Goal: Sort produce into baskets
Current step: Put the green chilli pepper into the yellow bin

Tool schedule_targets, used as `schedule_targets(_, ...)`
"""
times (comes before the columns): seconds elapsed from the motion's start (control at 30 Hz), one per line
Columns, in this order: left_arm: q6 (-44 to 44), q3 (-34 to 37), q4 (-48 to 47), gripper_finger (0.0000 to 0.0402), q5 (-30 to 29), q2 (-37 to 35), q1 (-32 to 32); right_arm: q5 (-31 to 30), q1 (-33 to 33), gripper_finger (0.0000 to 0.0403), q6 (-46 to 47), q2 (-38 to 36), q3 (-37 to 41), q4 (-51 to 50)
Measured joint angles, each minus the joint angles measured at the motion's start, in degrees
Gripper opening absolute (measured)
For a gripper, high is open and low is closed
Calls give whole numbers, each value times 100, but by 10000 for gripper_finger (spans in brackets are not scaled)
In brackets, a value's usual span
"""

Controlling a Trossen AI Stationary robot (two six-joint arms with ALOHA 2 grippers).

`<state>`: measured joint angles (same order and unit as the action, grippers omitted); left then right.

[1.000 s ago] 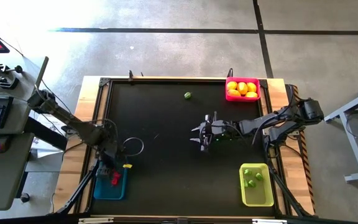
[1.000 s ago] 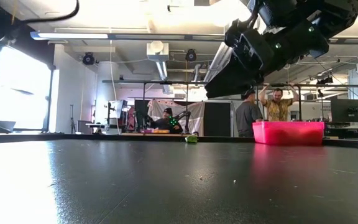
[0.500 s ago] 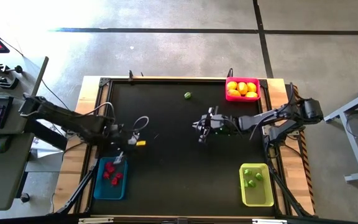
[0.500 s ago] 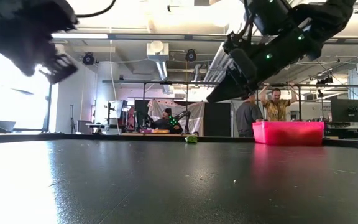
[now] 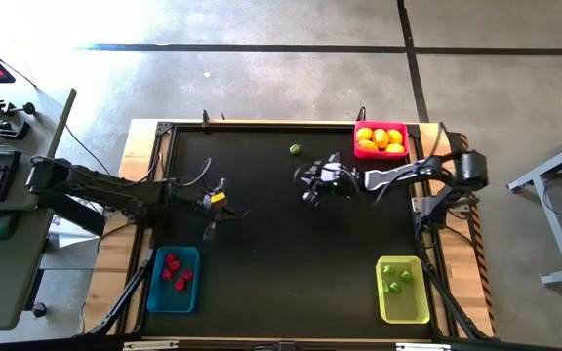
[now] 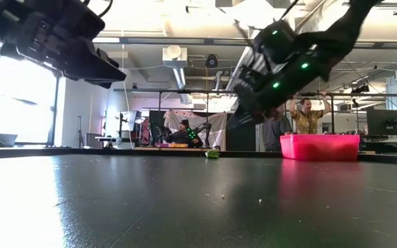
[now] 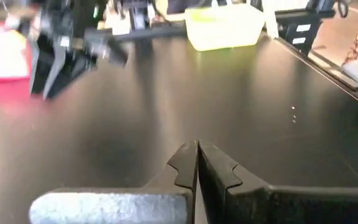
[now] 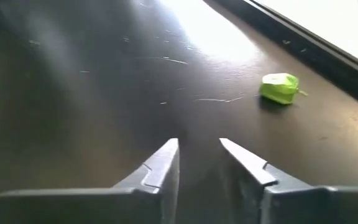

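A small green toy piece lies alone on the black table near its far edge; it shows in the right wrist view and the low view. My right gripper hovers open and empty a little to the near right of it. My left gripper is shut and empty above the table's left middle. The pink-red basket holds yellow pieces, the blue basket red pieces, the yellow-green basket green pieces.
The baskets stand at the far right corner, the near left and the near right. A raised black rim frames the table. People stand in the room beyond the far edge.
My left gripper has risen from the blue basket and gone toward the table's middle and far side; red pieces now lie in that basket. My right gripper has gone toward the far edge and left, nearer the green piece.
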<state>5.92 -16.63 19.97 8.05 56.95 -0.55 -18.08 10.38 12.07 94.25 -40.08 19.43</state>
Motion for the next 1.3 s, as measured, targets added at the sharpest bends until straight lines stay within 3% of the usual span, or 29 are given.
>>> schedule_targets(0.3, 228, 1069, 2150, 0, 170, -2, 102, -405, 524, 224, -205, 1042, -1348, -929)
schedule_targets(0.5, 353, 1380, 2614, 0, 483, 0, 106, -204, 940, 280, -410, 1299, -2272, -2009)
schedule_targets(0.7, 208, 1605, 3016, 0, 6, -2, 443, 375, 1257, 279, -557, 1531, -2719, -2296)
schedule_targets(0.83, 168, 1605, 3048, 0, -472, -2, 634, 265, 1338, 270, -550, 1674, -2736, -2318)
schedule_targets(1.1, 183, 1605, 3055, 0, -1968, -2, 736, 203, 1514, 257, -357, 1890, -2738, -2097)
schedule_targets(1.3, 180, 1605, 3051, 0, -2189, -2, 734, 202, 1606, 256, -73, 1986, -2740, -1964)
